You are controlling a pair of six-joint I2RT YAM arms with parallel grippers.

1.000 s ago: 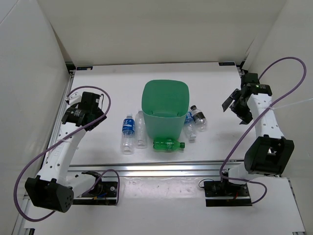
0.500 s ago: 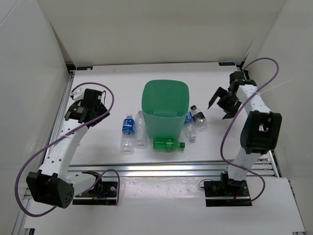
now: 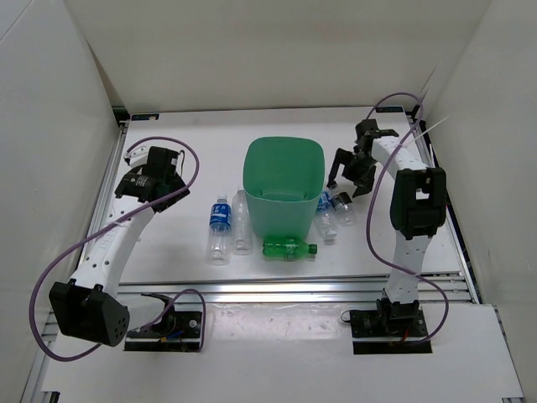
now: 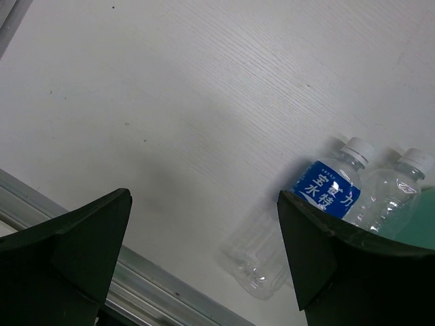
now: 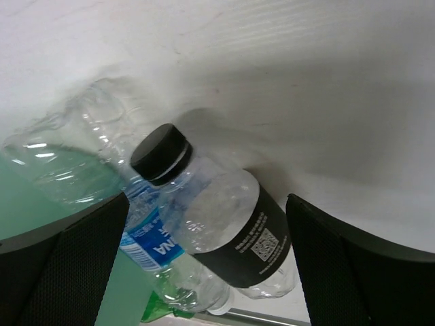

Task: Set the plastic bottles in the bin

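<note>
The green bin (image 3: 282, 211) stands mid-table. Left of it lie a blue-labelled bottle (image 3: 220, 225) and a clear bottle (image 3: 242, 222). A green bottle (image 3: 289, 248) lies in front of it. To its right lie another blue-labelled bottle (image 3: 325, 218) and a dark-capped, dark-labelled bottle (image 3: 341, 204). My left gripper (image 3: 168, 186) is open and empty, left of the bottles; its view shows the blue-labelled bottle (image 4: 326, 193) and the clear one (image 4: 391, 200). My right gripper (image 3: 348, 175) is open above the dark-labelled bottle (image 5: 231, 224), which lies between its fingers in that view beside the blue-labelled one (image 5: 153, 241).
White walls enclose the table on the left, back and right. A metal rail (image 3: 294, 290) runs along the near edge and shows in the left wrist view (image 4: 156, 285). The bin's wall (image 5: 20, 200) is close to the right gripper's left side.
The right arm has swung left from the right wall to above the bottles beside the bin. The left gripper has moved slightly back. No bottle has moved.
</note>
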